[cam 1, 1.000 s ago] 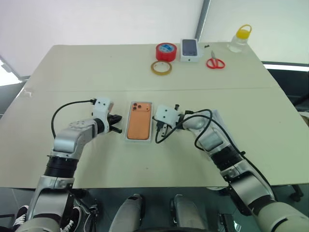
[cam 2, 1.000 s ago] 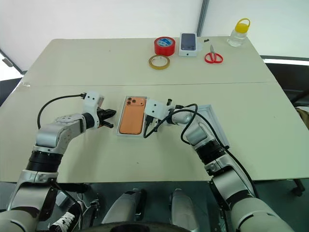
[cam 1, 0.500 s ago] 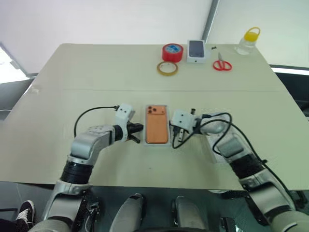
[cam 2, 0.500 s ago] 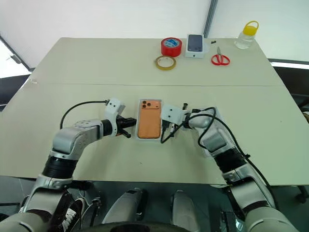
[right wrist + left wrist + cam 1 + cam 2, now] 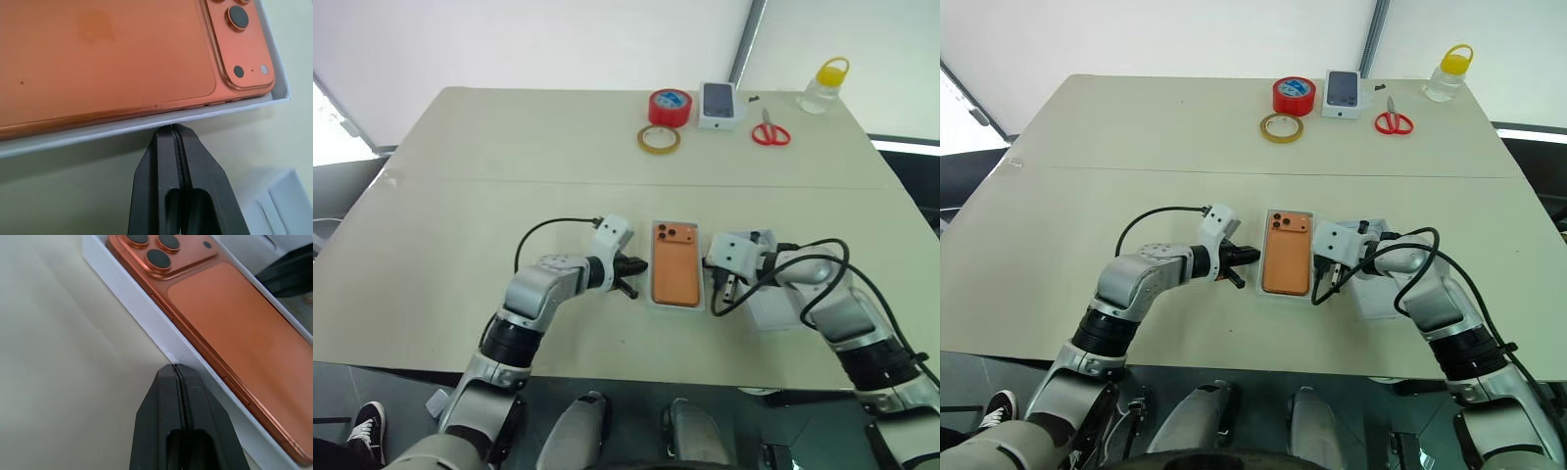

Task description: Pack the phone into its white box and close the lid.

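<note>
Orange phone (image 5: 1288, 253) is lying back-up in the white box (image 5: 677, 305), lenses at the far end, near the table's (image 5: 1087, 137) front edge. Left gripper (image 5: 628, 272) sits at its 9 o'clock and right gripper (image 5: 718, 285) at 3 o'clock, both with fingers pressed together and tips right at the box walls, holding nothing. What looks like the lid (image 5: 1371, 296) lies just past the right gripper. My worry: a shove from one side only would skid or twist the box, or a tip riding over the wall could scratch the phone. Lid then goes on crooked.
</note>
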Controlling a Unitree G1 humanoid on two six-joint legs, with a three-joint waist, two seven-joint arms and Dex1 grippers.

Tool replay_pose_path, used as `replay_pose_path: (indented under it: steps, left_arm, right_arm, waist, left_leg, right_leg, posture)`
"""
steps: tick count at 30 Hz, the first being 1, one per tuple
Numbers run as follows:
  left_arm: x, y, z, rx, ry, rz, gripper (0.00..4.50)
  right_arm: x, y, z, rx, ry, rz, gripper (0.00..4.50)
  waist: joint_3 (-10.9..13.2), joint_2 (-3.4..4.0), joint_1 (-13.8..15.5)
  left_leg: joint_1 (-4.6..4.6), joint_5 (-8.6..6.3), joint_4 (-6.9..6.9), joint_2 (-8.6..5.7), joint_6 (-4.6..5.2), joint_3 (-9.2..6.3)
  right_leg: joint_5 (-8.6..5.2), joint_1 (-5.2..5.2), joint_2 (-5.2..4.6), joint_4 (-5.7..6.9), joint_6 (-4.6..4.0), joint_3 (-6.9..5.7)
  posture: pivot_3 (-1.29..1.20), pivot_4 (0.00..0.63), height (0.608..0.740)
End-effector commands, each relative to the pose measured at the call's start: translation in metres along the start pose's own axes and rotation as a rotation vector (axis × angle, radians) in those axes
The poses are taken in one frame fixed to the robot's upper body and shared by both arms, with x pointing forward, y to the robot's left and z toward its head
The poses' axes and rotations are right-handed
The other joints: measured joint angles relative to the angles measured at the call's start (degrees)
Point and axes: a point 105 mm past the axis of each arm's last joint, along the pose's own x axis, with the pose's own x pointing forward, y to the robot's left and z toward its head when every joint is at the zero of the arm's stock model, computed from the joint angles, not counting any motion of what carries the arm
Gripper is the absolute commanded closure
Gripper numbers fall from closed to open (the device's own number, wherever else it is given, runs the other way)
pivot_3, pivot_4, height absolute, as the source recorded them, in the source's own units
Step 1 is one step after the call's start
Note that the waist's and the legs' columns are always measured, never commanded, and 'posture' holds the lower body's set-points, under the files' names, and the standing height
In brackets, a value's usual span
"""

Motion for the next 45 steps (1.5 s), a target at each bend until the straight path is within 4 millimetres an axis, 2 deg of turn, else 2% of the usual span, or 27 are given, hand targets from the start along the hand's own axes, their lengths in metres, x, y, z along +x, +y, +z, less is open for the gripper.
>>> replay_pose_path:
  steps: [1,7,15,20,23,30,31,34,37,40,41,43,45]
  left_arm:
    - [0.008,-0.012,0.004,0.004,0.001,-0.088,4.48]
    - [-0.004,0.004,-0.003,0.011,0.020,-0.048,4.48]
    - [-0.016,0.007,-0.003,-0.016,-0.022,-0.016,4.48]
    - [-0.028,0.012,0.007,0.001,-0.073,-0.001,4.48]
    - [-0.043,0.030,0.013,0.023,-0.112,0.067,4.48]
    - [-0.080,0.053,0.031,0.090,-0.248,0.141,4.48]
    - [-0.085,0.054,0.033,0.065,-0.266,0.131,4.24]
    - [-0.100,0.055,0.039,0.109,-0.302,0.110,3.21]
    - [-0.113,0.054,0.043,0.172,-0.339,0.096,1.70]
    - [-0.127,0.055,0.037,0.242,-0.352,0.097,0.03]
    - [-0.134,0.054,0.034,0.279,-0.359,0.095,0.00]
    - [-0.142,0.051,0.026,0.255,-0.364,0.061,0.00]
    - [-0.147,0.048,0.024,0.313,-0.380,0.067,0.00]
  right_arm:
    - [-0.003,0.006,0.017,-0.028,-0.070,0.043,4.50]
    - [-0.005,-0.004,0.013,-0.058,-0.047,0.010,4.50]
    - [-0.007,-0.035,-0.005,-0.086,0.017,-0.093,4.50]
    - [-0.010,-0.036,-0.008,-0.097,0.015,-0.085,4.50]
    - [-0.016,-0.037,-0.014,-0.103,0.023,-0.087,4.50]
    - [-0.031,-0.047,0.004,-0.011,-0.106,-0.170,4.50]
    - [-0.032,-0.048,0.006,0.064,-0.133,-0.168,4.50]
    - [-0.036,-0.058,0.019,0.283,-0.231,-0.247,3.66]
    - [-0.045,-0.061,0.020,0.299,-0.231,-0.343,2.15]
    - [-0.053,-0.054,0.003,0.379,-0.170,-0.429,0.44]
    - [-0.056,-0.047,0.000,0.431,-0.167,-0.445,0.02]
    - [-0.063,-0.034,-0.002,0.464,-0.148,-0.475,0.02]
    - [-0.067,-0.020,-0.004,0.479,-0.123,-0.492,0.02]
  waist:
    - [0.00,0.00,-0.05]
    - [0.02,-0.03,-0.92]
    - [0.03,-0.02,-1.12]
    - [0.04,-0.02,-1.16]
    - [0.05,-0.01,-1.27]
    - [0.08,0.01,-1.19]
    - [0.08,0.01,-1.20]
    - [0.11,-0.01,-1.35]
    - [0.13,0.04,-1.21]
    - [0.13,0.04,-0.91]
    - [0.13,0.03,-0.88]
    - [0.14,0.07,-0.93]
    - [0.18,0.14,-0.95]
  left_leg:
    - [0.00,0.00,0.00,0.01,0.00,0.00]
    - [-0.01,0.00,-0.02,0.03,-0.01,-0.01]
    - [0.00,0.01,-0.01,0.04,-0.01,0.01]
    - [-0.01,0.01,-0.02,0.04,-0.02,0.01]
    - [-0.01,0.02,-0.02,0.06,-0.03,0.01]
    - [-0.01,0.02,-0.04,0.07,-0.03,0.02]
    - [-0.01,0.02,-0.05,0.08,-0.03,0.03]
    - [-0.02,0.02,-0.05,0.12,-0.03,0.01]
    - [-0.03,0.01,-0.08,0.11,-0.02,0.02]
    - [-0.05,0.01,-0.10,0.10,-0.01,0.02]
    - [-0.06,0.01,-0.11,0.10,-0.01,0.02]
    - [-0.09,0.00,-0.18,0.10,0.00,0.02]
    - [-0.11,-0.12,-0.20,0.10,0.21,0.03]
  right_leg:
    - [0.00,-0.01,0.00,0.00,0.00,0.00]
    - [0.00,-0.03,0.01,0.01,0.00,0.00]
    - [0.00,-0.07,0.02,0.08,0.00,0.03]
    - [0.00,-0.10,0.03,0.08,-0.01,0.04]
    - [0.01,-0.13,0.05,0.11,-0.01,0.05]
    - [0.01,-0.14,0.05,0.10,-0.02,0.07]
    - [0.01,-0.14,0.05,0.10,-0.02,0.08]
    - [0.02,-0.15,0.07,0.10,-0.03,0.08]
    - [0.02,-0.20,0.06,0.12,-0.04,0.11]
    - [0.01,-0.20,0.03,0.07,-0.04,0.11]
    - [0.01,-0.20,0.03,0.06,-0.05,0.10]
    - [0.01,-0.25,0.01,0.03,-0.05,0.13]
    - [0.01,-0.31,0.01,0.07,-0.06,0.16]
  posture:
    - [0.00,0.150,0.740]
    - [0.00,0.150,0.740]
    - [0.00,0.150,0.740]
    - [0.00,0.150,0.740]
    - [0.00,0.150,0.740]
    - [0.00,0.150,0.740]
    - [0.00,0.150,0.740]
    - [0.00,0.150,0.740]
    - [0.00,0.150,0.740]
    - [0.00,0.150,0.740]
    - [0.00,0.150,0.740]
    - [0.00,0.150,0.740]
    - [0.00,0.150,0.740]
